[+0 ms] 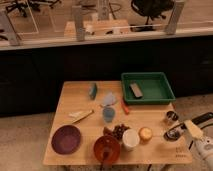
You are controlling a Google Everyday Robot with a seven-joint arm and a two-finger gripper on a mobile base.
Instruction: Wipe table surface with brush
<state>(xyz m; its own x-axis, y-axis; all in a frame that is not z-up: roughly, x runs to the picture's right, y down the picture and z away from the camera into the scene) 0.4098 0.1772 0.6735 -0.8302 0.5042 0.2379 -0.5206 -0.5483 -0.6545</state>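
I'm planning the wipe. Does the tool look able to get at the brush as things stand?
Probably, from above: the tool is at the table's right edge, the brush lies uncovered left of centre. A blue cup and a white cup stand between, blocking a low sweep.

Our crowded desk point(75, 97)
We see the tool point(174, 133), closed, raised at the desk's right edge, near a metal cup point(171, 117); a green tray point(150, 102) holding a dark block point(135, 90) sits at the far right corner.
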